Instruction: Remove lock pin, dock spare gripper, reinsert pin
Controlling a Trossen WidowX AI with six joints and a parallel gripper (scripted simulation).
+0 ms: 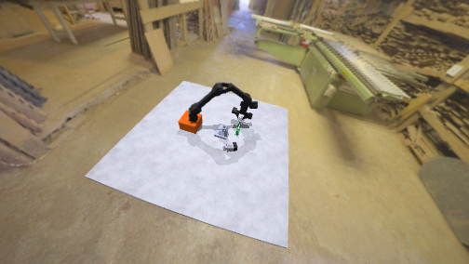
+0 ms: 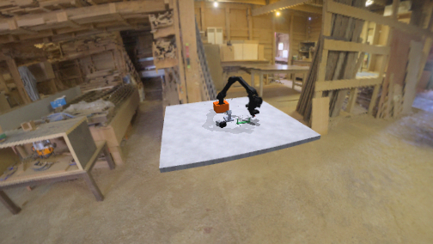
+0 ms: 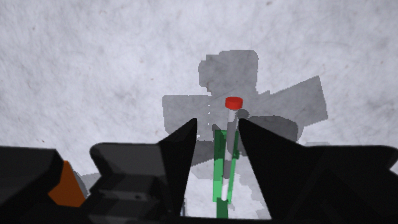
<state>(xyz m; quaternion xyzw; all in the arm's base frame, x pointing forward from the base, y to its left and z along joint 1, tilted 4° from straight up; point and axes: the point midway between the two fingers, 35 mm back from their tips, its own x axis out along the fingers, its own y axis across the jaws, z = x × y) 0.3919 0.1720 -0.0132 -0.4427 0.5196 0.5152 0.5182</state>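
My gripper [image 1: 241, 119] [image 2: 253, 115] [image 3: 217, 122] is open, pointing down over the green holder [image 1: 238, 130] [image 2: 243, 122] [image 3: 217, 180]. The lock pin [image 3: 233, 103], with a red head and grey shaft, lies along the holder between the parted fingers, with a gap to each. Its head sticks out beyond the holder's end; whether the shaft rests fully on it cannot be told. The grey mount [image 1: 221, 132] [image 2: 228, 115] stands between the holder and the robot base. The spare gripper [image 1: 231, 147] [image 2: 221, 124], grey with a black end, lies on the white table top near the mount.
The orange base block [image 1: 190, 124] [image 2: 221, 107] carries the arm, which arches over the table top [image 1: 186, 177] [image 2: 193, 146]. The arm's shadow falls around the mount and holder. The mount and spare gripper are on the base side of the green holder.
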